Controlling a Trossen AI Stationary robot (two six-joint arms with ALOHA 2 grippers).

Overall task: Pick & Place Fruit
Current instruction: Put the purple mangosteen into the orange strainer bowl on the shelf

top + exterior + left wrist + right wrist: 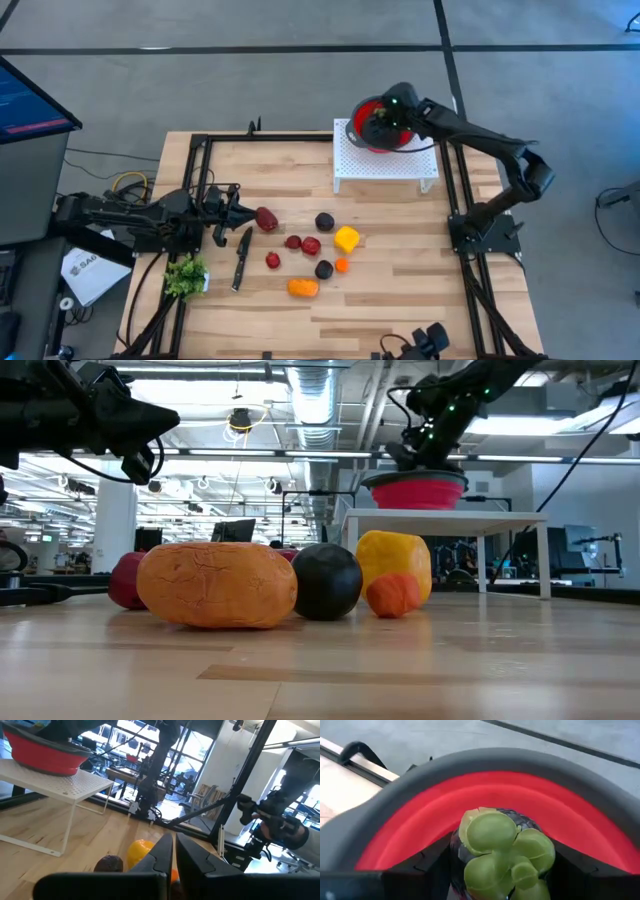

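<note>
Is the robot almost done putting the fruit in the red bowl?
Not yet. The right hand is over the red bowl with a green-topped dark fruit between its fingers. Nine pieces remain on the table, like the orange one and yellow one. The left hand waits shut.

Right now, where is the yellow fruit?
High view: the yellow fruit lies mid-table, right of the red pieces, just above the small orange one.
</note>
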